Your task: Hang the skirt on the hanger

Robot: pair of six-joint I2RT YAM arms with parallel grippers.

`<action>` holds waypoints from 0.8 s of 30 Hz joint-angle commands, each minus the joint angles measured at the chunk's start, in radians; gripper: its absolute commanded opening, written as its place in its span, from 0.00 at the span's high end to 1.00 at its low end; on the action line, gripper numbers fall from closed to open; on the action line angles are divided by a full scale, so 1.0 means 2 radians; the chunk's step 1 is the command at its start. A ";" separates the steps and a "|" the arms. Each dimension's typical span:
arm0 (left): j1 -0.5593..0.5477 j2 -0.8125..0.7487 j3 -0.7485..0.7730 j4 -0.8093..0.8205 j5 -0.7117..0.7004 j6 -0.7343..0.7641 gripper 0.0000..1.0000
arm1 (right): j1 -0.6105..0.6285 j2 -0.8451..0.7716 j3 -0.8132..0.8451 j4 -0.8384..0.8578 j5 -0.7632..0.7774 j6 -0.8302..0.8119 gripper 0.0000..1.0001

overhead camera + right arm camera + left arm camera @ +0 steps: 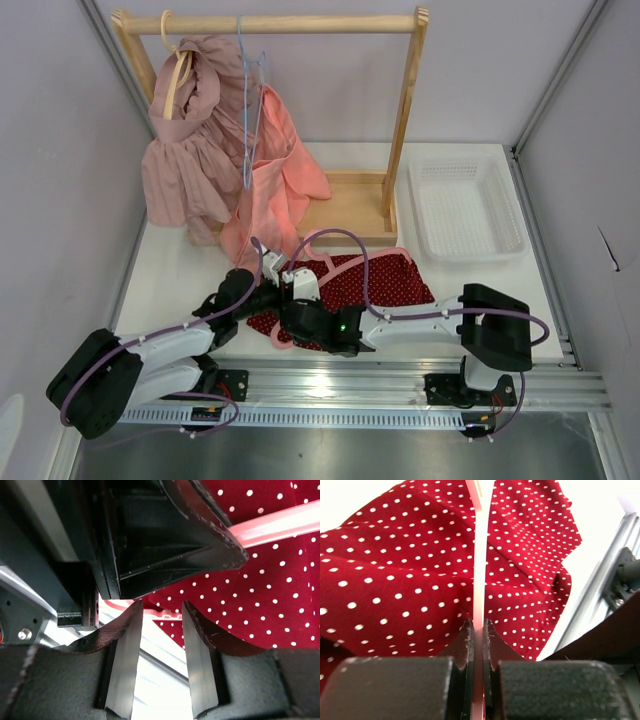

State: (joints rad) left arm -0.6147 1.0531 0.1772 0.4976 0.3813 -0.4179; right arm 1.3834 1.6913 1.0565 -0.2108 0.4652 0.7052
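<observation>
The left claw (477, 626) clamps the hanger (480, 560) bar (over the skirt (395, 580)); right claw (161, 611) gapes, empty.

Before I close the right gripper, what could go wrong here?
The open right gripper sits very close to the left gripper; advancing may knock them together. The left gripper pinches only the thin pink hanger bar, which might twist or slip if bumped. The right jaws seem to hold no polka-dot skirt between them, so closing now would likely miss fabric.
</observation>
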 commanded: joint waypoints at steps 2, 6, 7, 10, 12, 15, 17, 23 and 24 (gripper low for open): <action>0.003 0.009 0.008 -0.010 -0.027 0.001 1.00 | 0.016 0.006 -0.015 0.083 0.040 -0.003 0.57; 0.004 0.008 0.005 -0.012 -0.028 0.000 1.00 | 0.023 0.013 -0.034 0.122 0.053 -0.004 0.56; 0.003 0.007 0.006 -0.013 -0.029 0.000 1.00 | 0.028 0.017 -0.037 0.127 0.060 -0.004 0.56; 0.003 0.007 0.008 -0.021 -0.033 -0.001 1.00 | 0.038 0.021 -0.043 0.136 0.086 0.001 0.61; 0.004 0.010 0.013 -0.024 -0.035 -0.002 1.00 | 0.050 0.019 -0.053 0.147 0.109 0.004 0.61; 0.004 0.018 0.014 -0.025 -0.033 -0.002 1.00 | 0.055 0.010 -0.074 0.171 0.125 0.008 0.62; 0.004 0.020 0.013 -0.021 -0.033 -0.005 1.00 | 0.056 0.010 -0.080 0.173 0.135 0.008 0.62; 0.004 0.025 0.019 -0.025 -0.030 -0.006 1.00 | 0.058 0.015 -0.106 0.232 0.149 -0.018 0.62; 0.004 0.025 0.020 -0.027 -0.029 -0.006 1.00 | 0.059 0.018 -0.108 0.238 0.152 -0.023 0.62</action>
State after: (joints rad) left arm -0.6140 1.0931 0.1890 0.4820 0.3431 -0.4370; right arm 1.4944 1.7252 0.8520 0.1501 0.6849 0.6895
